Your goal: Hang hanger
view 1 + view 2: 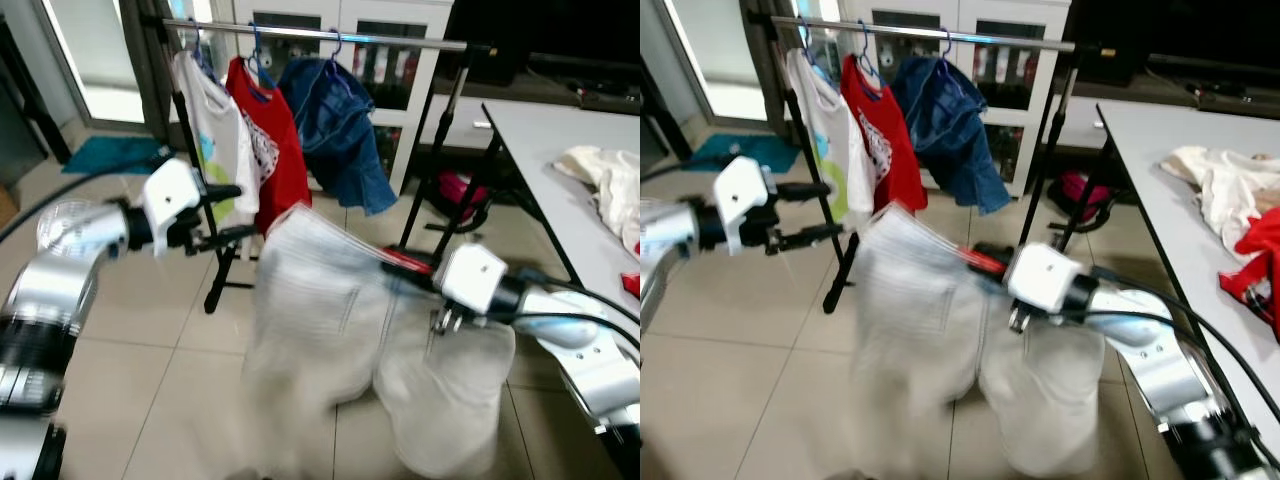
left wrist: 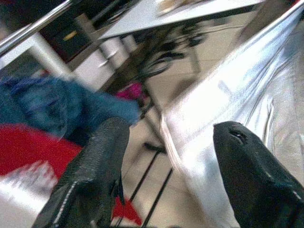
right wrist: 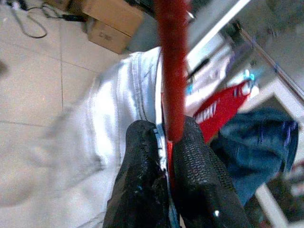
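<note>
At about nine o'clock the left gripper [image 1: 232,212] is hovering with its fingers spread and holding nothing, just beside the white shirt [image 1: 222,140] on the rack. At centre the pale trousers [image 1: 330,340] are hanging from the red hanger [image 3: 172,71], which the right gripper [image 3: 164,156] at four o'clock is pinching; the heavy cloth could probably drag the hanger out of that narrow pinch during the lift. The rail [image 1: 400,40] is offering open room at one o'clock beyond the blue garment [image 1: 335,130], though the table [image 1: 560,170] edge is crowding the right arm.
</note>
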Robot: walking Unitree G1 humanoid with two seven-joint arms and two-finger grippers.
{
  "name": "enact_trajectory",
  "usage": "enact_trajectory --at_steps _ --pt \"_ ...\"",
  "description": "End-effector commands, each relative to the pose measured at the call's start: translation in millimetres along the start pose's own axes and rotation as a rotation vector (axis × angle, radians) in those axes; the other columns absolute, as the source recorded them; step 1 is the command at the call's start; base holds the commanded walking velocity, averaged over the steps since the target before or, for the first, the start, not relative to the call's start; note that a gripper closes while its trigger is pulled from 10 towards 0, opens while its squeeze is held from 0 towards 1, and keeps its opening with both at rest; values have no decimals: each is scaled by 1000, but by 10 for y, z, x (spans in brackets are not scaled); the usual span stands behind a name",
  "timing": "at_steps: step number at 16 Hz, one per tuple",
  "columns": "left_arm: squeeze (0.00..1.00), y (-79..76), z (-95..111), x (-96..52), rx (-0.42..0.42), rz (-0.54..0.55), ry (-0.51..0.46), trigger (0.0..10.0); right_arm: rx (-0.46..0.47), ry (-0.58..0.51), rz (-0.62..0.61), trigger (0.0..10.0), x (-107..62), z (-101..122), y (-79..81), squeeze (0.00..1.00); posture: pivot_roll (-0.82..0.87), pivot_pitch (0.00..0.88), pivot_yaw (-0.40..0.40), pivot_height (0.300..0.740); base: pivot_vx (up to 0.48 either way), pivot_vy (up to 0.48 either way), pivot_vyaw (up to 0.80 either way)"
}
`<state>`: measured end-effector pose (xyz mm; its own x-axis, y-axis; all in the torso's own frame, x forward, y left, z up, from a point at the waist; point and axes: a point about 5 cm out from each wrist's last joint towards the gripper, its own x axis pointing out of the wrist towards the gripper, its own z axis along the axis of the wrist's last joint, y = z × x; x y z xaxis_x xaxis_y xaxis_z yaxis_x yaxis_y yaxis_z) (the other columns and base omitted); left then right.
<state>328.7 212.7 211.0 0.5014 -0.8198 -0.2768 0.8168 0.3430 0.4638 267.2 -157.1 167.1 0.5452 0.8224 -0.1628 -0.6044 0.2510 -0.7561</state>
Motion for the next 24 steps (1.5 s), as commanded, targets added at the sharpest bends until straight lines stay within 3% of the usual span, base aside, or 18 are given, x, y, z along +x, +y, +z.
enact_trajectory --at_steps 1,2,3,4,6,7,12,13,14,15,17,18,19,24 --pt "1000 -3 23 23 21 -93 -8 10000 -115 -57 12 10000 4 113 -94 0 -97 0 -15 740 0 0 0" --pt "1000 -1 33 29 32 -137 -4 10000 -147 -73 28 10000 9 136 -89 0 -97 0 -15 740 0 0 0" --pt "1000 -30 34 38 43 -252 2 10000 -199 -105 63 10000 15 177 -75 0 -108 0 2 740 0 0 0" --pt "1000 -74 12 41 2 -345 1 10000 -233 -126 87 10000 12 197 -65 0 -116 0 12 740 0 0 0" --pt "1000 -204 -60 57 11 -498 35 10000 -284 -158 111 10000 -4 223 -69 0 -128 0 22 740 0 0 0" --pt "0 -246 -91 100 16 -545 28 10000 -316 -180 123 10000 -22 243 -73 0 -139 0 28 740 0 0 0" --pt "0 -249 -120 170 -2 -569 11 10000 -357 -232 153 10000 -49 304 -26 0 -152 0 24 740 0 0 0" --pt "0 -220 -119 145 -1 -560 11 4824 -358 -234 155 10000 -57 292 -16 0 -150 0 21 740 0 0 0" --pt "0 -207 -118 133 -1 -555 11 3765 -358 -234 156 10000 -61 287 -12 0 -150 0 21 740 0 0 0" --pt "0 -185 -119 106 5 -546 11 0 -360 -235 160 10000 -66 276 1 0 -144 0 16 740 0 0 0" --pt "0 -192 -145 113 52 -549 23 0 -361 -245 163 10000 -51 285 10 0 -141 0 14 740 0 0 0" --pt "0 -215 -175 144 60 -558 27 706 -359 -254 164 10000 -35 295 16 0 -135 0 4 740 0 0 0" --pt "0 -233 -201 186 48 -566 26 2902 -357 -263 166 10000 -24 306 29 0 -135 0 4 740 0 0 0" --pt "0 -207 -246 269 14 -556 33 2078 -355 -281 175 10000 -10 334 63 0 -144 0 12 740 0 0 0"
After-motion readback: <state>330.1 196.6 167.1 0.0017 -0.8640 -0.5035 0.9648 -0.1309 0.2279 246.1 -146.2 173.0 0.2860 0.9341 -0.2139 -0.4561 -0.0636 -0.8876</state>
